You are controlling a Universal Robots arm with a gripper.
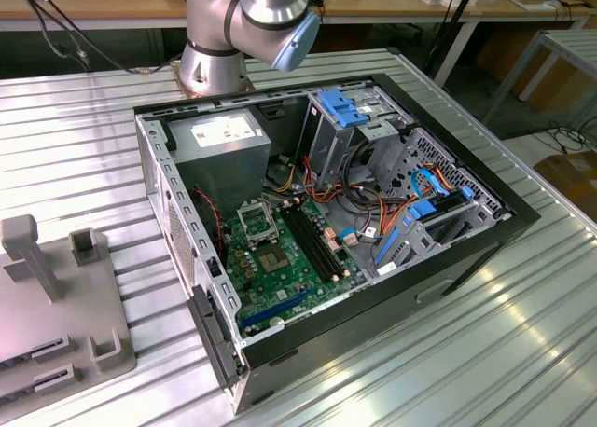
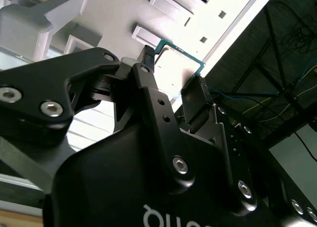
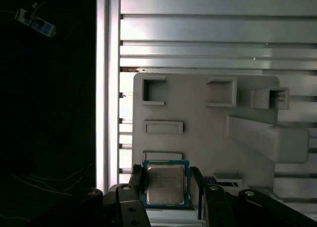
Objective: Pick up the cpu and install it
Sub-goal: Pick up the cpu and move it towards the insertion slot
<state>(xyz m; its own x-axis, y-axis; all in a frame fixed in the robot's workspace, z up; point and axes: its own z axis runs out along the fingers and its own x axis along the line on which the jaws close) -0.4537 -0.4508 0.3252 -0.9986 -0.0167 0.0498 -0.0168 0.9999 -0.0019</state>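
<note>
Pinching the cpu (image 3: 166,184) on two opposite edges: the hand (image 3: 166,173) is closed on it, one finger (image 3: 196,183) per side, and both wrist views agree. The chip's metal top faces the first wrist camera and looks square to the fingers.

The chip is over the near end of the grey parts fixture (image 3: 208,133), beside its small rectangular pockets. It is clear of the fixture, not touching it.

In the exterior view the fixture (image 1: 56,306) is at the lower left of the frame on the ribbed worktop (image 1: 466,352). It is well apart from the open pc case (image 1: 326,213) mid-frame. The socket frame (image 1: 256,221) sits on the motherboard (image 1: 284,268), down between the case walls.

Risks as I read them:
- The grip is edge-only with thin contact. Any slip and the chip tilts or twists between the fingers, or drops onto the ribs.
- If it were to touch the fixture, a pocket lip could drag it and skew it.
- A skewed chip landing on the socket probably means bent contacts.
- The corner-mark orientation isn't readable from here, so a wrong rotation is possible.
- Loose cables (image 1: 373,208) and the case walls crowd the socket, so the bulky hand body could snag.
- I can't tell whether the socket frame is open.
</note>
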